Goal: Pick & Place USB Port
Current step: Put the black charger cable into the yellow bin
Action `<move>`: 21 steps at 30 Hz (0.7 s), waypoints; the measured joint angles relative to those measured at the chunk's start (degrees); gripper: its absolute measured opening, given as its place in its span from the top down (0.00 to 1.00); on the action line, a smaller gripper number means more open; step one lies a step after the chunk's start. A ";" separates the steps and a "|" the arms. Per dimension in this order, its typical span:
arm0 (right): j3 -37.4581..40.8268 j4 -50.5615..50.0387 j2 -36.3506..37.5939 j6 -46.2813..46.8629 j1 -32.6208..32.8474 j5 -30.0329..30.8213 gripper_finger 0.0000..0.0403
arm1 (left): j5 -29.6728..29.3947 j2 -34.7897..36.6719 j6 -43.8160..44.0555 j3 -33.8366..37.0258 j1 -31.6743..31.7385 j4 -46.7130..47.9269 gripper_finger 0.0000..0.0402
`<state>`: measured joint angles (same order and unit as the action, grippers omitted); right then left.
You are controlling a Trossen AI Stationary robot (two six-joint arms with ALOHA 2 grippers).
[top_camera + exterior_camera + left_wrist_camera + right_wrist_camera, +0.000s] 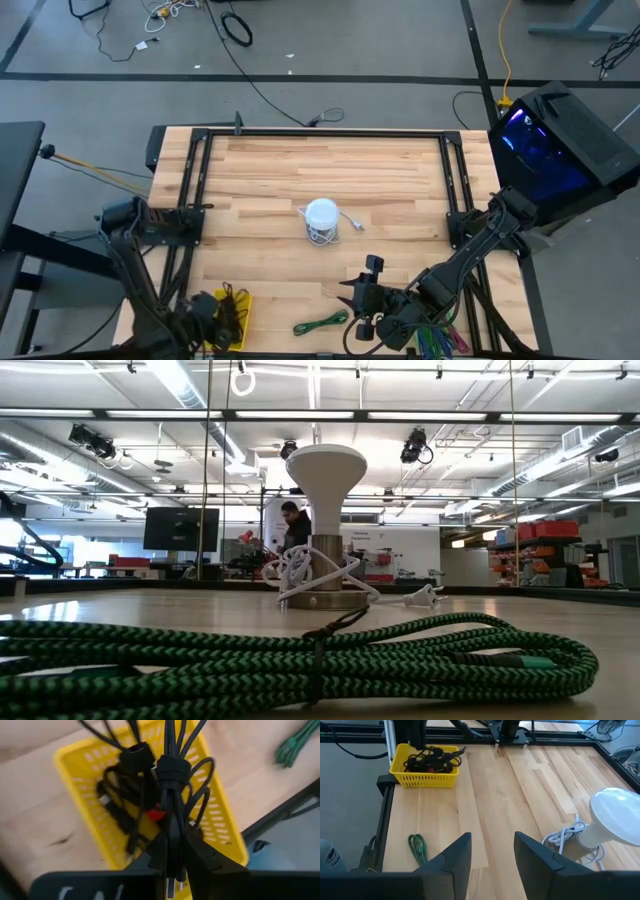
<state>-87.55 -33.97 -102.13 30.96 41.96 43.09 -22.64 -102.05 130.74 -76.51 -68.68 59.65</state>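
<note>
— Pale wooden planks make up the table point(400, 180), framed by black rails, on a grey floor with cables trailing across it. What sits in the middle of the high view?

— A white lamp point(321, 219) with a rounded, mushroom-shaped head on a metal base, its white cord wound round the stem and the plug lying to its right.

— And the USB cable?

— A black bundle of cable point(172, 795), smooth and rubbery, strapped with a dark band, is pinched in the left gripper point(175, 855) at the lower left of the high view. Its fingers are pressed against the bundle from both sides. The bundle's long axis runs up the middle of the left wrist view, loops fanning toward the top and a plug end pointing down between the fingers.

— What lies under it?

— A yellow plastic basket point(75, 765), rectangular with perforated walls, holding more black cables and something small and red; what the red piece is I cannot tell through the blur.

— The right arm?

— The right gripper point(492, 852) is at the lower centre of the high view, fingers spread with nothing between them. A green braided cable point(322, 322), coiled and tied with a black band, lies just left of it.
</note>
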 joint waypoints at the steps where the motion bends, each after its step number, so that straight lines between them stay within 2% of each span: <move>1: 0.00 0.00 0.00 0.00 0.00 0.00 0.63 | -0.04 -0.44 0.00 0.00 0.14 -0.63 0.90; 9: 0.00 -0.01 0.00 0.02 -0.01 0.00 0.63 | 3.14 -4.31 0.26 0.00 0.43 -2.08 0.90; 17: 0.00 -0.03 0.00 0.02 -0.03 -0.01 0.63 | 3.10 -4.84 0.22 0.00 0.18 -3.64 0.90; 21: 0.02 -0.01 0.00 0.02 -0.03 -0.02 0.63 | 2.96 -4.84 -0.15 0.00 -0.27 -3.53 0.80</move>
<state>-87.53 -33.98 -102.13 30.98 41.93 43.07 -19.68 -106.89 130.58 -76.51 -68.95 56.12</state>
